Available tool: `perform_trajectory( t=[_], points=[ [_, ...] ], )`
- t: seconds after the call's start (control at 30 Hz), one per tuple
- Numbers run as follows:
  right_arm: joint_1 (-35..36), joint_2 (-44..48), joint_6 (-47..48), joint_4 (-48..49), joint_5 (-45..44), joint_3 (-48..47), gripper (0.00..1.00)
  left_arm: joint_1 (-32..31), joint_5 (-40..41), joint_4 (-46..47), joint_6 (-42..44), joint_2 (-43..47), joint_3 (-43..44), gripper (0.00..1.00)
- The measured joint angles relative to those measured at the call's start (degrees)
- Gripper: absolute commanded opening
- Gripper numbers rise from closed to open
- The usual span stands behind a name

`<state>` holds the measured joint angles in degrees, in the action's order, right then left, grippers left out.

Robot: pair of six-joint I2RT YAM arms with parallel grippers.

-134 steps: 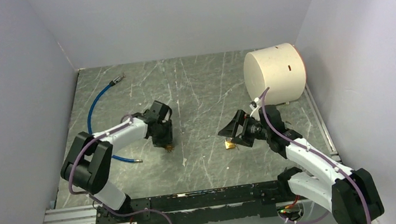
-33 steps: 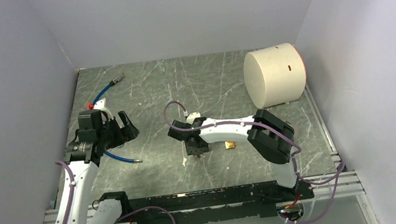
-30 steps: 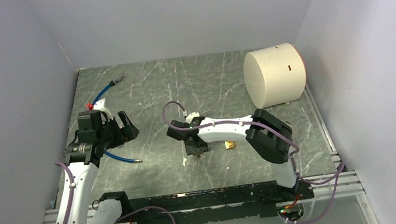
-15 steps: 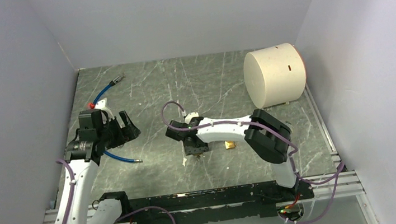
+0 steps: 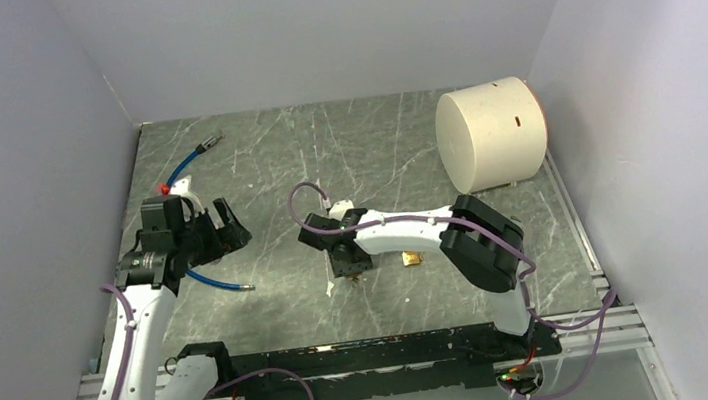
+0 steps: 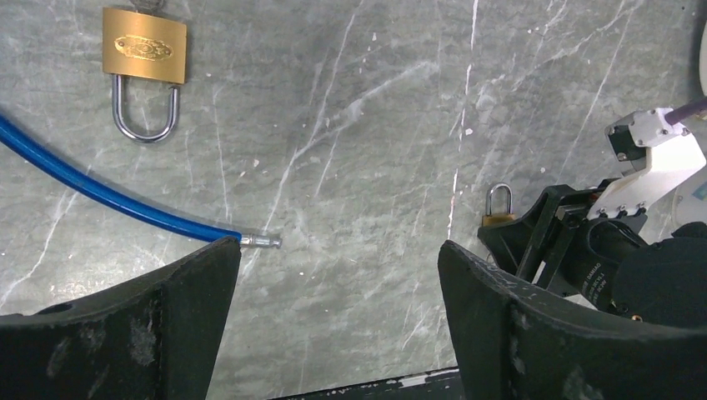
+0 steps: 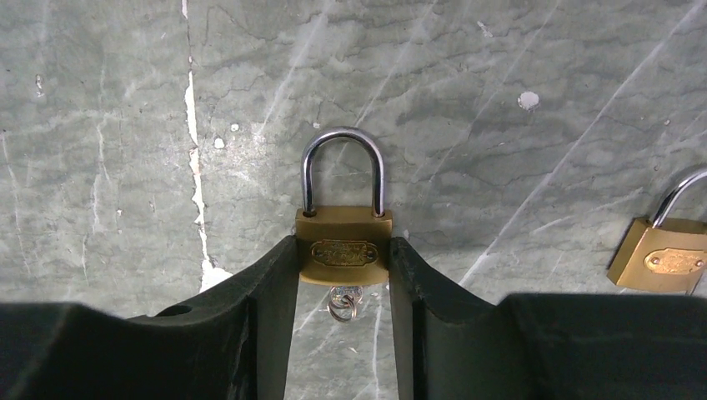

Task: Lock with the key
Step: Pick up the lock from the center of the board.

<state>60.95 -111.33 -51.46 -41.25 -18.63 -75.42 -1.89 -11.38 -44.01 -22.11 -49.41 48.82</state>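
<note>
- Padlock (image 7: 342,252): a small brass body lying flat on the table (image 5: 374,147), near the middle of its near half. The shackle (image 7: 343,142) points away from the right wrist, and both its legs appear to enter the body.
- Right tool (image 7: 343,246): narrowed onto the padlock, with one finger pressed against each side of the brass body. The likely purpose is to pin the body so that it cannot slide or spin when the key is worked.
- Key (image 7: 340,302): only a small metal ring and head show, at the bottom face of the body in the gap between the fingers. Whether it is fully seated cannot be told. The side grip leaves this face open to reach.
- Left tool (image 6: 339,250): spread wide and holding nothing, raised over the left part of the table and well apart from the padlock. It is probably the free member meant for the key.
- Step in hand, as a judgement: the lock is being steadied and the key has not yet been turned. The next move calls for a fine approach, since room between the right fingers is scant.
- Bystanders: a second padlock (image 7: 663,260) lies near, to the right. A larger padlock (image 6: 143,57) lies beside the blue hose (image 6: 108,196). A white cylinder (image 5: 491,134) stands at the far right.
</note>
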Motion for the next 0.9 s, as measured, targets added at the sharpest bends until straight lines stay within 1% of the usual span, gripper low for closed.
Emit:
perform_trajectory(
  t=[0.03, 0.1, 0.2, 0.37, 0.47, 0.53, 0.63, 0.67, 0.73, 0.83, 0.9],
  points=[
    [0.0, 0.0, 0.2, 0.0, 0.1, 0.0, 0.25, 0.0, -0.2, 0.0, 0.0, -0.1, -0.1, 0.93],
    [-0.1, 0.1, 0.8, 0.2, 0.3, 0.0, 0.13, 0.0, -0.9, 0.1, 0.0, 0.0, -0.4, 0.94],
    [-0.1, 1.5, 1.6, 2.3, 0.5, 1.8, 0.02, 0.0, -1.6, 0.5, 0.1, -0.2, -0.8, 0.94],
    [0.0, 7.7, 4.6, 9.2, 3.1, 9.5, 0.02, 0.0, -6.1, 2.2, 0.2, -2.5, -1.0, 0.92],
    [0.2, 14.8, 7.1, 14.8, 4.9, 15.4, 0.04, 0.1, -12.3, 5.3, 0.1, -5.1, -2.1, 0.87],
    [0.2, 19.8, 8.7, 18.4, 6.2, 18.4, 0.03, 0.1, -16.8, 8.1, -0.3, -6.8, -3.2, 0.85],
    [-0.2, 25.3, 11.0, 25.7, 9.8, 21.7, 0.01, 0.1, -26.9, 15.8, -3.5, -10.5, -6.3, 0.82],
    [-0.2, 26.2, 11.4, 27.5, 11.0, 22.3, 0.01, 0.1, -31.3, 19.9, -5.6, -12.3, -7.8, 0.82],
    [-0.4, 27.6, 12.2, 31.3, 14.0, 23.6, 0.01, -0.2, -37.6, 26.7, -9.4, -15.8, -10.0, 0.82],
    [-0.5, 28.8, 12.6, 35.6, 17.6, 25.5, 0.01, -1.5, -43.3, 32.7, -13.2, -19.3, -11.4, 0.80],
    [-0.5, 29.2, 12.8, 36.9, 19.2, 26.1, 0.01, -3.4, -45.8, 34.2, -13.5, -20.3, -11.3, 0.73]
  ],
)
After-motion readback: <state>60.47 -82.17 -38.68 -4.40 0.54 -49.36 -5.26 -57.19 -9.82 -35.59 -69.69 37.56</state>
